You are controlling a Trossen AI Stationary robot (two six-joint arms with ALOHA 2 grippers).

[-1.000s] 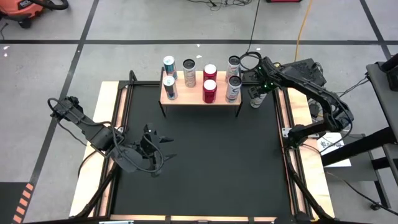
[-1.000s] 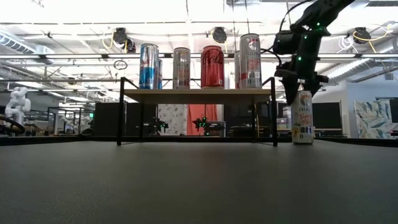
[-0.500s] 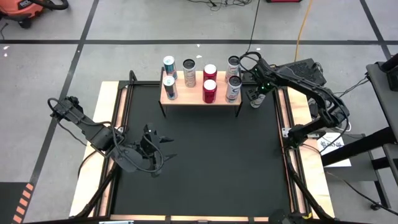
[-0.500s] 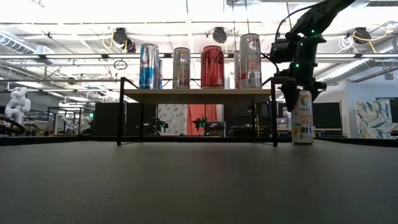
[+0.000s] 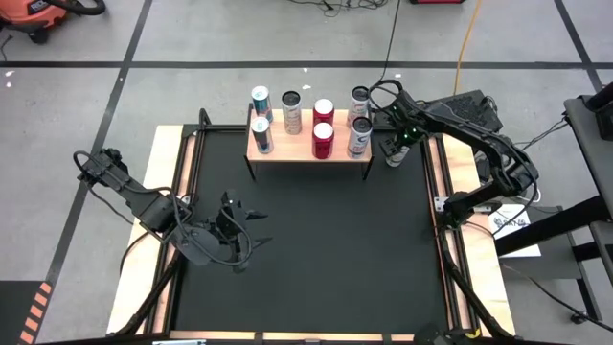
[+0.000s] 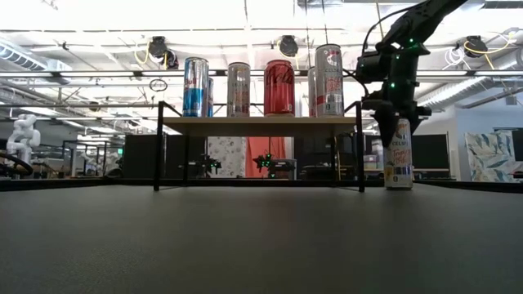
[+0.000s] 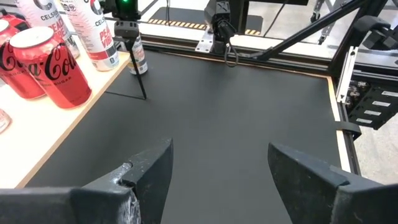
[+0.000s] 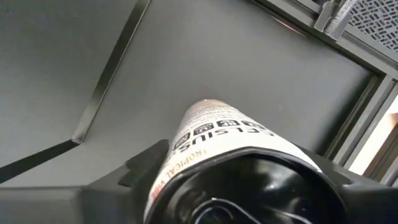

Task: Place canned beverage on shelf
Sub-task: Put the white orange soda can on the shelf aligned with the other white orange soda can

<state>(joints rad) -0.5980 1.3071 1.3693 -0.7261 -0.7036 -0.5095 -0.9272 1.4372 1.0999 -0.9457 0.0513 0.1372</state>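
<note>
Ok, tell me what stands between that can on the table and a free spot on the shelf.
The can, at the right gripper, stands off the shelf's right end. The one bare spot is front row, second from left; a white can and a red can stand between. From the front nothing blocks it.

red can [image 5: 323,141], light-wood shelf [image 5: 306,151]

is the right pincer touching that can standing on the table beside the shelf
Touching. The right wrist view shows the right pincer with both fingers pressed against the sides of the can, no gap showing.
</note>
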